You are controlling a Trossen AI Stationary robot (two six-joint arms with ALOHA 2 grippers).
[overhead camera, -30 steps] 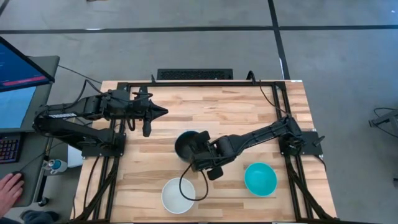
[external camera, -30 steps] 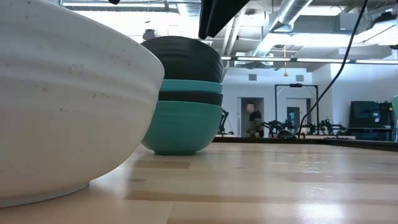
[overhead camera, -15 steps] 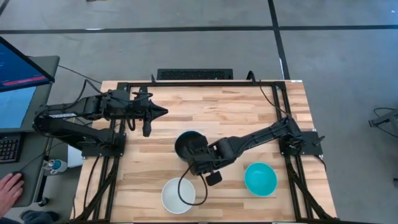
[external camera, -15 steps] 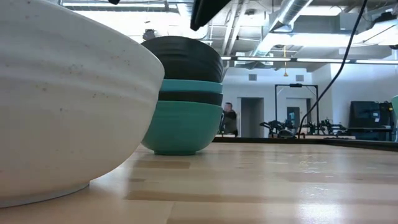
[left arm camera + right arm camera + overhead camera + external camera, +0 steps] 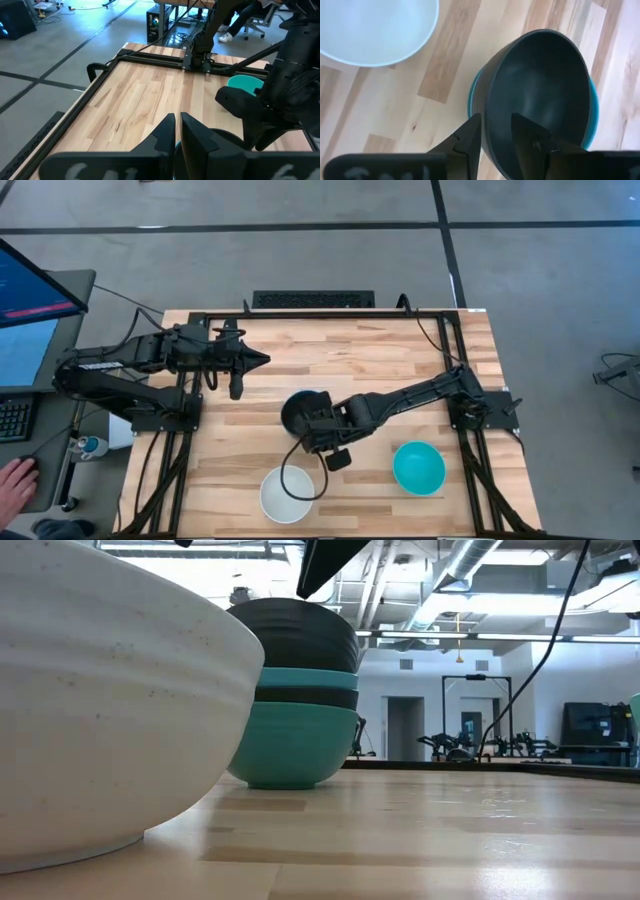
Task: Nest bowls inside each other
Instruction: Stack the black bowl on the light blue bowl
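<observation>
From above, my right hand (image 5: 308,423) hangs over the near rim of the black bowl (image 5: 300,408) that tops the stack near the middle of the tabletop (image 5: 340,355), my right arm reaching in low from its base at the right edge. The white bowl (image 5: 287,494) sits alone toward the front edge, just in front of the stack, and a bright cyan bowl (image 5: 418,467) stands well apart to the right of it. My left hand (image 5: 256,360) waits over the back-left part of the tabletop, away from every bowl. At table level the white bowl (image 5: 105,700) fills the left of the picture, and behind it the stack shows its layers — a black bowl (image 5: 300,635) on top, a thin cyan rim (image 5: 305,678) below it, another dark rim (image 5: 305,697) under that, and a teal bowl (image 5: 295,745) at the bottom resting on the wood; a dark piece of an arm comes down from above near the stack. From my left wrist, my left fingers (image 5: 162,135) stand nearly together with only a slim gap and nothing between them, so that hand is closed and empty; the bright cyan bowl (image 5: 243,82) peeks out beyond my right arm. From my right wrist, my right fingers (image 5: 468,137) are parted only a little and straddle the black bowl's (image 5: 540,85) rim — whether they pinch it I cannot tell — with a cyan edge showing beneath it and the white bowl (image 5: 375,27) just beside.
</observation>
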